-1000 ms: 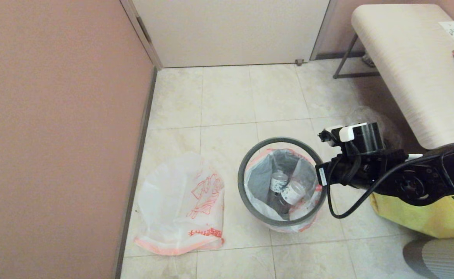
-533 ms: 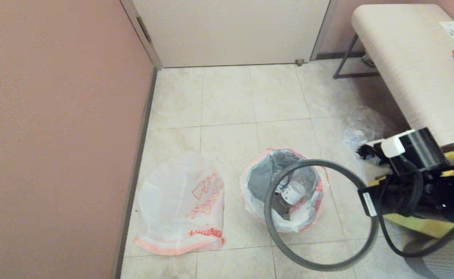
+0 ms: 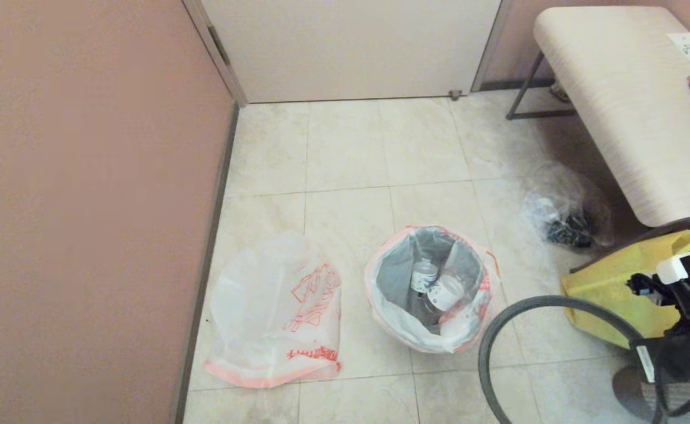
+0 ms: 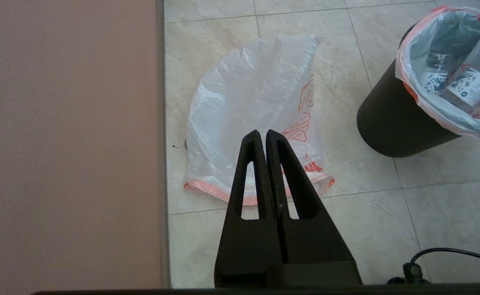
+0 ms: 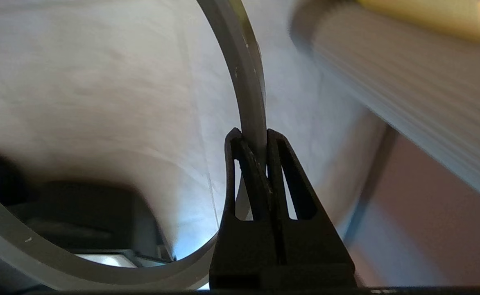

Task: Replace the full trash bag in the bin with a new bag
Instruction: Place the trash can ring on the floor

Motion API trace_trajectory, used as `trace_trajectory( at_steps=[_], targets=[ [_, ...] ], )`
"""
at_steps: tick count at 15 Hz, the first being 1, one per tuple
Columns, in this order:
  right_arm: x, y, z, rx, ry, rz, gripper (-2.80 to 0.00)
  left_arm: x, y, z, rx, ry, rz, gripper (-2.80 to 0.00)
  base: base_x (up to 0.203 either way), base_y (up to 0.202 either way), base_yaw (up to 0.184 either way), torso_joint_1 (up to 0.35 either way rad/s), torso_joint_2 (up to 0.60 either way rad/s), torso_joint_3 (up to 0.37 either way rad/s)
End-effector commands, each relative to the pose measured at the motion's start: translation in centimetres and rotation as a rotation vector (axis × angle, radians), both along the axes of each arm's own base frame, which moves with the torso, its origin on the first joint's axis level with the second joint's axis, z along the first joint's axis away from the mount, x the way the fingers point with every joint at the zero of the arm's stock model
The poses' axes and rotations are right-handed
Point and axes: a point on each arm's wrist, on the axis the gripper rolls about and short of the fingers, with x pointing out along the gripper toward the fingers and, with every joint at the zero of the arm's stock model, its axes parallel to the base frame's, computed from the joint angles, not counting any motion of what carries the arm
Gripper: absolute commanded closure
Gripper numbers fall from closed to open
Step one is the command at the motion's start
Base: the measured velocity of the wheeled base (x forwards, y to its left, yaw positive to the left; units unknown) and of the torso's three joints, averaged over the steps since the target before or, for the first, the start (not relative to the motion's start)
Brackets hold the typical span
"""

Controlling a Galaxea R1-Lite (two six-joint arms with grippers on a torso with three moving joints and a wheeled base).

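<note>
Hoop off the bin
Your right gripper (image 5: 253,141) pinches the grey hoop (image 3: 501,330) beside the bin (image 4: 391,127); left gripper (image 4: 263,137) closed, empty.

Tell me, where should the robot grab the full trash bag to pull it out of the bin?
Probably the pink-orange hem of the full trash bag, folded out over the bin. It is thin and stands free all round now the hoop is off. Come down from above at the edge nearest the robot.
</note>
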Motion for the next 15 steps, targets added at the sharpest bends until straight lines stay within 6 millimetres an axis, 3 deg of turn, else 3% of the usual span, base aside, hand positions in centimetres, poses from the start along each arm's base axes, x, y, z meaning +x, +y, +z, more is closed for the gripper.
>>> trace_trajectory(
  at_steps=[1,4,7,8,10,15],
  targets=[
    [1.5,-2.1,-3.3,-0.007,0.106,-0.058,0.0,0.0,0.0,-0.1,0.002,0.005,0.0,0.0,0.0,0.0,0.0,0.0,0.0,0.0],
    [3.8,-3.8,-8.1,-0.009,0.171,-0.073,0.0,0.0,0.0,-0.1,0.0,0.006,0.0,0.0,0.0,0.0,0.0,0.0,0.0,0.0],
    [5.8,-4.2,-12.9,-0.006,0.198,-0.052,0.0,0.0,0.0,-0.1,0.0,0.006,0.0,0.0,0.0,0.0,0.0,0.0,0.0,0.0],
    [6.5,-4.0,-13.7,-0.006,0.158,-0.038,-2.8,0.0,0.0,-0.1,0.0,0.006,0.0,0.0,0.0,0.0,0.0,0.0,0.0,0.0],
    [6.6,-3.7,-13.3,0.002,0.123,-0.017,-2.8,0.0,0.0,-0.1,0.0,0.006,0.0,0.0,0.0,0.0,0.0,0.0,0.0,0.0],
    [5.5,-2.8,-9.1,0.011,-0.01,0.018,-2.8,0.0,0.0,-0.1,0.0,0.006,0.001,0.0,0.0,0.0,0.0,0.0,0.0,0.0]
  ],
)
